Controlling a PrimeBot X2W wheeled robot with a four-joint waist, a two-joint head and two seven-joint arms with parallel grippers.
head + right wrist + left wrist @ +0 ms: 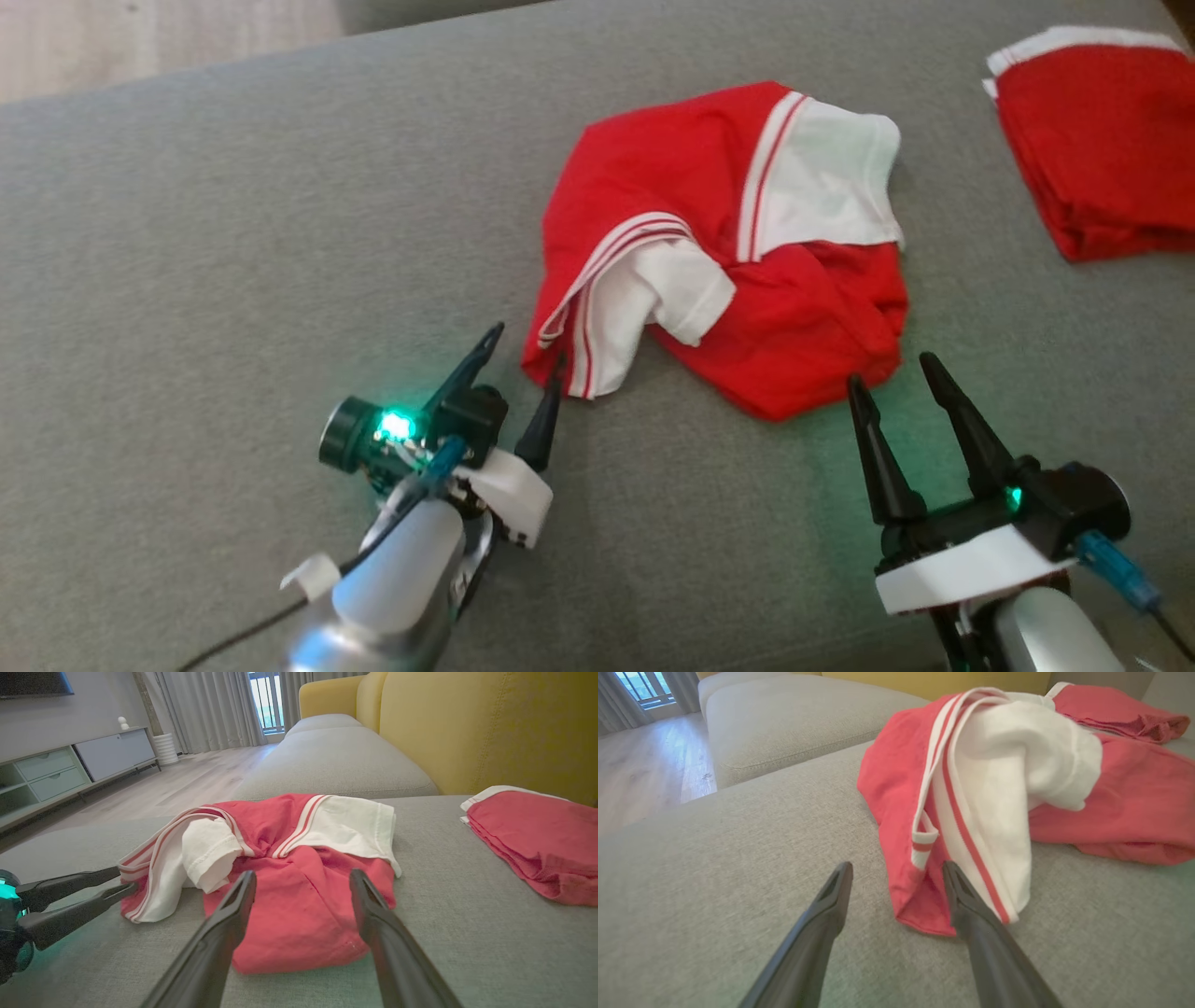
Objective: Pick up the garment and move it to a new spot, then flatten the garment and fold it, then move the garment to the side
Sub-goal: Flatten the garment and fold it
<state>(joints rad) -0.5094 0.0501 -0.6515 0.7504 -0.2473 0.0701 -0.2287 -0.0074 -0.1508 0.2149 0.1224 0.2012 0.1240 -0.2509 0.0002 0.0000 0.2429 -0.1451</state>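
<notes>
A crumpled red garment (719, 252) with white sleeves and red-striped white trim lies in the middle of the grey sofa seat (233, 280). My left gripper (527, 343) is open at its near left corner. In the left wrist view, the left gripper (897, 865) has one finger against the garment's (994, 788) striped hem and the other over bare cushion. My right gripper (891, 370) is open just short of the garment's near right edge. In the right wrist view, the right gripper (302, 872) frames the garment's red bulge (299, 924), and the left gripper (127, 878) shows at the left.
A folded red cloth with a white edge (1102, 140) lies at the far right of the seat, also in the right wrist view (537, 840). A yellow backrest (490, 728) rises behind it. The wooden floor (644, 770) lies beyond the seat's left edge.
</notes>
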